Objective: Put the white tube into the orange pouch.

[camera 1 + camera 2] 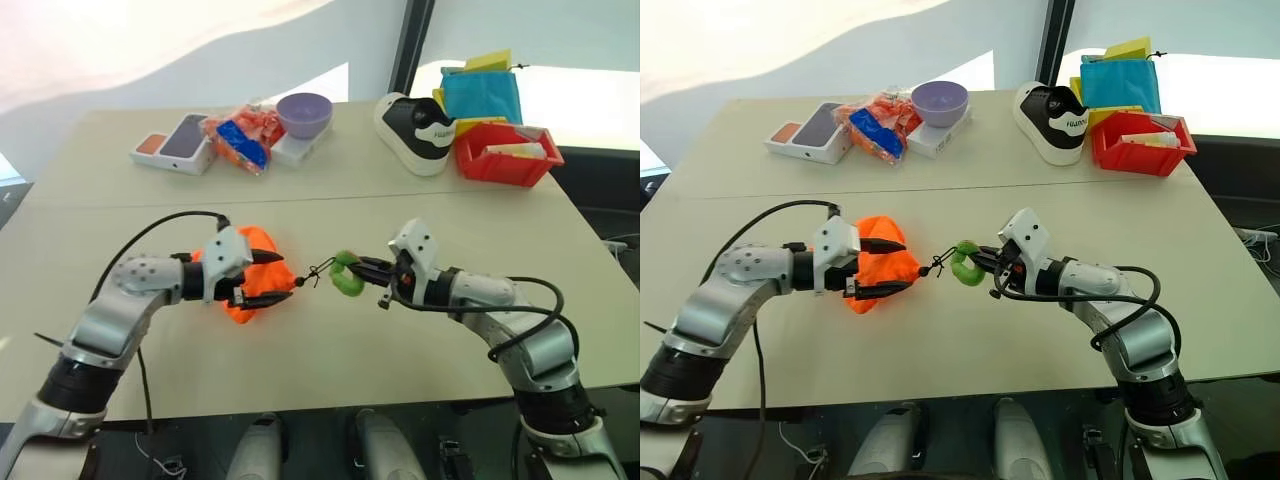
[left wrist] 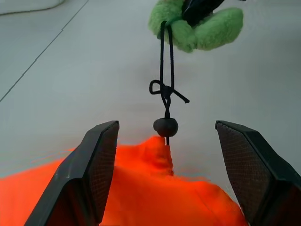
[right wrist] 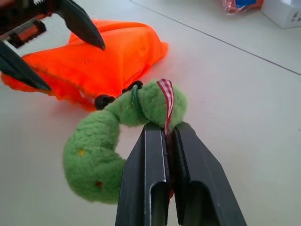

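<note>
The orange pouch [image 1: 262, 242] lies on the table in front of me, its mouth drawn shut toward my right. My left gripper [image 1: 285, 277] is open, its two fingers [image 2: 101, 165] standing either side of the pouch's gathered neck without pressing it. A black cord with a bead [image 2: 165, 126] runs taut from the neck to the fuzzy green ring [image 1: 346, 278]. My right gripper [image 3: 162, 127] is shut on that ring, at its small checked ribbon, holding it just above the table. The white tube is in the red bin.
At the back of the table are boxes [image 1: 175, 145], a crinkly snack packet [image 1: 240, 140], a purple bowl [image 1: 304, 113], a black-and-white shoe [image 1: 415, 130] and a red bin [image 1: 505, 155] with white items. Blue and yellow bags [image 1: 482, 92] stand behind the bin.
</note>
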